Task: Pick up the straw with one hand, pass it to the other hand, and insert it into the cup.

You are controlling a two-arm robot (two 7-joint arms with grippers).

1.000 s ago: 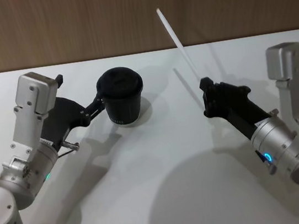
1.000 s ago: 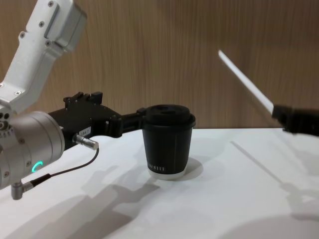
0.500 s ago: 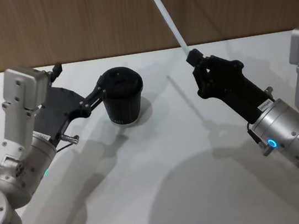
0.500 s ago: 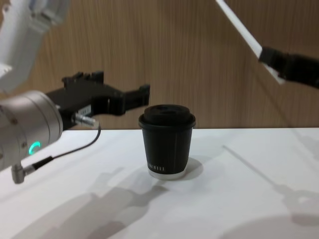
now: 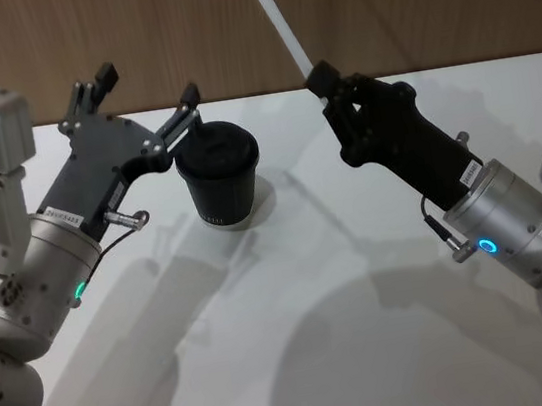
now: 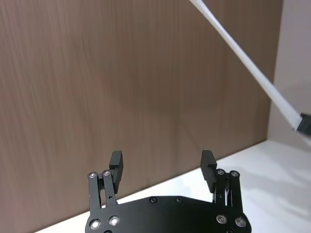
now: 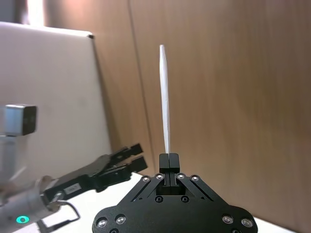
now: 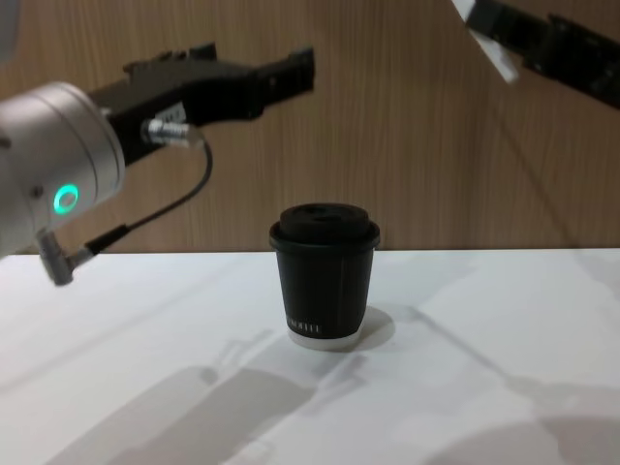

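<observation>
R gripper (image 5: 319,80) pinched straw (image 5: 275,16) by its lower end, top centre of head view. L gripper (image 5: 147,86), fingers spread, hovered upper left, above cup (image 5: 220,175). Straw looked light, slick, bendy; prob. best taken mid-shaft, gently.

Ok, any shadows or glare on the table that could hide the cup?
Head view: soft shadows lie on the table nearer the robot than the cup, no glare. Chest view: the cup drops a small shadow at its base on the robot's right; larger ones cross the table before it. Right wrist view: the straw stands pale against the wall.
</observation>
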